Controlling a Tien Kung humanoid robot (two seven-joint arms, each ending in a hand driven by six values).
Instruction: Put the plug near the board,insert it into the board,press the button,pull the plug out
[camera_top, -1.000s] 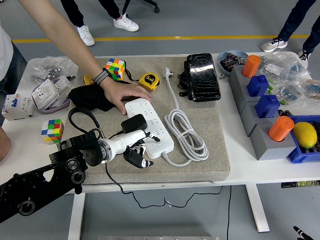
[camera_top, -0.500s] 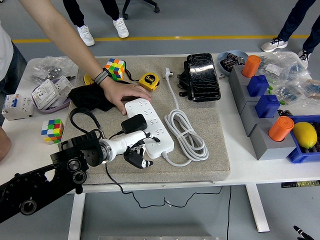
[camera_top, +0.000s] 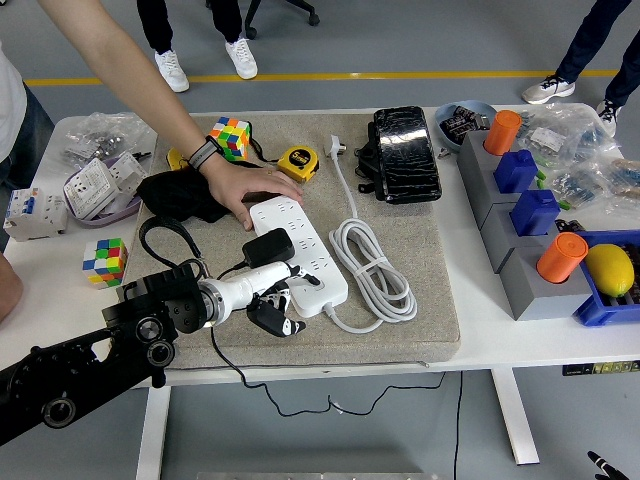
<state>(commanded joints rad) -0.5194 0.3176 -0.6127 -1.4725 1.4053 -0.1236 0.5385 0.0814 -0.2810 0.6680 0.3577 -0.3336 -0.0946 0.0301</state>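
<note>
Left hand (camera_top: 272, 297) curled beside black plug (camera_top: 270, 246) on board (camera_top: 305, 252), grip indiscernible; plug possibly tilting if pulled obliquely.

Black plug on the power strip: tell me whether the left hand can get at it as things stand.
Probably yes. The left hand sits right beside the black plug at the white power strip's near end, nothing between them. The person's hand holds the strip's far end, clear of the plug.
</note>
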